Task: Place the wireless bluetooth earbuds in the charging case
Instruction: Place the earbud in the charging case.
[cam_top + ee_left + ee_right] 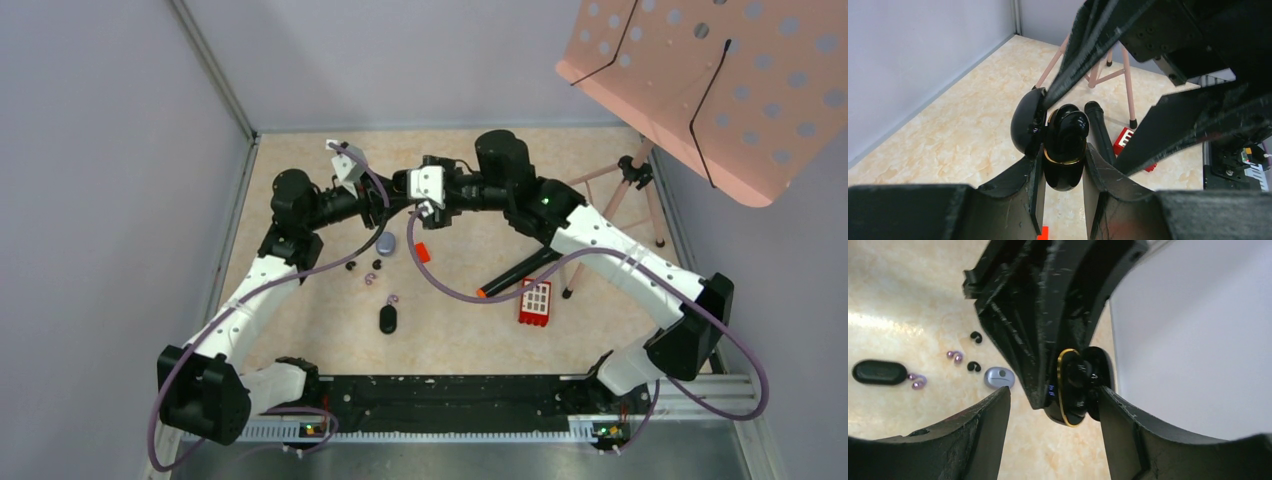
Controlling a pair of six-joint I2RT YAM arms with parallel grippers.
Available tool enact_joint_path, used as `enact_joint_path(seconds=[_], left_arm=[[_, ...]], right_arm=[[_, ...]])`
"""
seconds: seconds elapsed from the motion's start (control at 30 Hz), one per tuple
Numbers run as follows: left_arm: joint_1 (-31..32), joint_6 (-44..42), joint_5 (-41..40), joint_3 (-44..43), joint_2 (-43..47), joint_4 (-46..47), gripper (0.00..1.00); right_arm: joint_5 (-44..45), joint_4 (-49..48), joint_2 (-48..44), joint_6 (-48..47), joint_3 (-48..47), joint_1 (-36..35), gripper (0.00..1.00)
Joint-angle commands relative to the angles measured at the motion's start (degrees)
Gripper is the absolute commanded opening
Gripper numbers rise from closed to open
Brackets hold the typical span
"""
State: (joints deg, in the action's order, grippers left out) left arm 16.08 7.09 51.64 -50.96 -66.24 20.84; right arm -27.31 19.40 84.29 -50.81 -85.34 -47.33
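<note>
From above, your left gripper point(388, 207) and right gripper point(431, 209) meet over the tabletop point(300, 330). Some earbuds point(377, 264) lie loose on it just below them, others sit in the charging case, with a closed black case point(388, 319) nearby.

In the left wrist view, your left gripper point(1064, 161) pinches the open charging case point(1064, 150), lifted off the tabletop.

In the right wrist view, your right gripper point(1054, 391) is spread wide around that case.

Both arms meet centrally; left gripper point(1063, 151) clamps the charging case point(1066, 125), right gripper point(1054, 391) spread wide.
</note>
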Motion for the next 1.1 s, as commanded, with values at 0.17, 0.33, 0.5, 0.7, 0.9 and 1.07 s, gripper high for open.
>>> enact_joint_path(seconds=[0.17,0.33,0.5,0.7,0.9,1.07], left_arm=[[-0.05,-7.39,3.75,0.51,1.94,-0.94,0.0],[-0.01,-11.31,5.1,0.42,2.29,-2.58,0.0],[-0.04,-11.59,6.3,0.05,2.39,-2.83,0.0],[0.01,-11.71,6.66,-0.31,2.35,-3.16,0.0],[-0.08,-11.52,7.05,-0.72,2.3,-3.22,0.0],[0.0,-11.59,7.33,-0.49,2.72,-3.28,0.0]], right_arm=[[-3.12,-1.22,0.9,17.49,-8.76,2.92,0.59],[-4.58,-1.74,2.07,22.74,-10.07,3.69,0.38],[-5.69,-1.52,1.75,21.75,-8.93,3.73,0.36],[-4.11,-0.59,2.33,19.76,-8.79,3.72,0.47],[-3.7,0.48,3.45,17.82,-8.97,3.74,0.49],[-2.6,0.63,4.19,17.15,-8.96,3.74,0.49]])
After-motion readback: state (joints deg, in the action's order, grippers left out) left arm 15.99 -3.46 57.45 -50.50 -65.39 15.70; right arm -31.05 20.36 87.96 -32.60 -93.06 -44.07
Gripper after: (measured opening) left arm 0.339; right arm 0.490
